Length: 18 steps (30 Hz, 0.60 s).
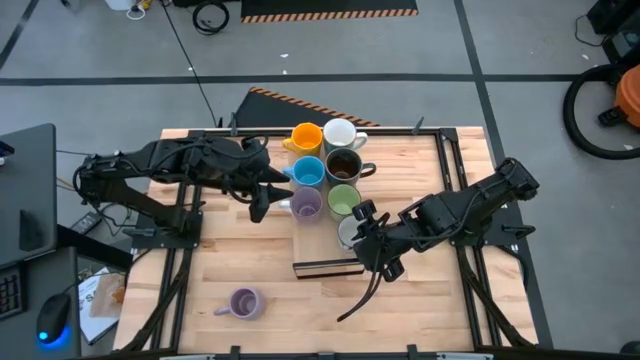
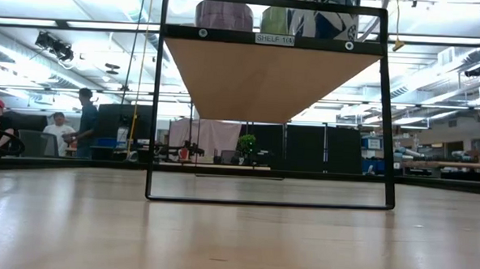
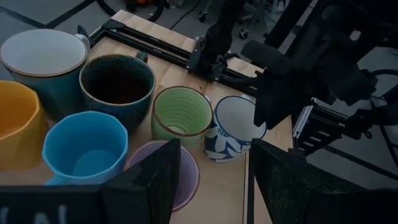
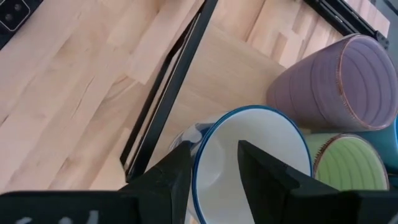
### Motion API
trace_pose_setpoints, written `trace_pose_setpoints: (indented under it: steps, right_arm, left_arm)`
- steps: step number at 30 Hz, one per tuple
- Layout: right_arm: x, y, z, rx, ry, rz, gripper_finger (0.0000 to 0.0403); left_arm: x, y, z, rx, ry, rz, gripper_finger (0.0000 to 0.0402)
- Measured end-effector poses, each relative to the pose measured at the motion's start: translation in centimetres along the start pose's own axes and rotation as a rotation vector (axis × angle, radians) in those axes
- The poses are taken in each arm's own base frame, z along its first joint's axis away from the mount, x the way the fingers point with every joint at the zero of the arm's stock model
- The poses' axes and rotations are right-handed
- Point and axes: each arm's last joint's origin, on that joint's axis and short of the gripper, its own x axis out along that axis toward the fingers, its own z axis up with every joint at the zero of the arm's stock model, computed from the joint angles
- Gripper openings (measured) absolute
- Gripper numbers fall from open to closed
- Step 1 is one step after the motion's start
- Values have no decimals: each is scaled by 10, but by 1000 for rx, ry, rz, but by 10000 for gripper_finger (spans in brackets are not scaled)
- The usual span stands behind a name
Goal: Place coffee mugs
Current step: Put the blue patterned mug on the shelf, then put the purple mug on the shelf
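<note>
Reaching in from the right side of the table, the right arm lies low over the wood with its right gripper (image 1: 362,238) at the near end of the mug cluster. Its two fingers (image 4: 264,171) straddle the rim of a white mug with blue pattern (image 4: 249,158): one finger is inside the mouth, the other outside the wall, not yet closed on that rim. This mug stands upright on the wooden shelf board (image 4: 227,68), just beside the light green mug (image 4: 351,165) and a lavender mug (image 4: 339,78).

The left arm stretches from the left edge toward the same cluster, its left gripper (image 1: 262,197) hovering near the lavender mug, fingers spread apart and holding nothing.

On the shelf, the mugs sit packed in two rows, all upright and empty: an orange mug (image 1: 305,138) and a white mug (image 1: 340,133) at the far end, then a light blue mug (image 1: 308,172) and a dark brown mug (image 1: 343,164), then lavender and light green.

A second lavender mug (image 1: 245,303) sits alone on the table (image 1: 440,300), well apart from the rest.
</note>
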Motion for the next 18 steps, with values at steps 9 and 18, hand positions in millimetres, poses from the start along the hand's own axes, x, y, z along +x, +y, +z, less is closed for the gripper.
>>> trace_pose_setpoints:
  steps: [9, 18]
  right_arm:
    - [-3, 0, 0, 4, -15, -5, 138]
    - [-24, -7, 2, 88, -35, -81, 137]
  left_arm:
    - [-8, 0, 0, -2, 13, -59, 204]
    - [-22, -14, 2, 17, 17, -312, 204]
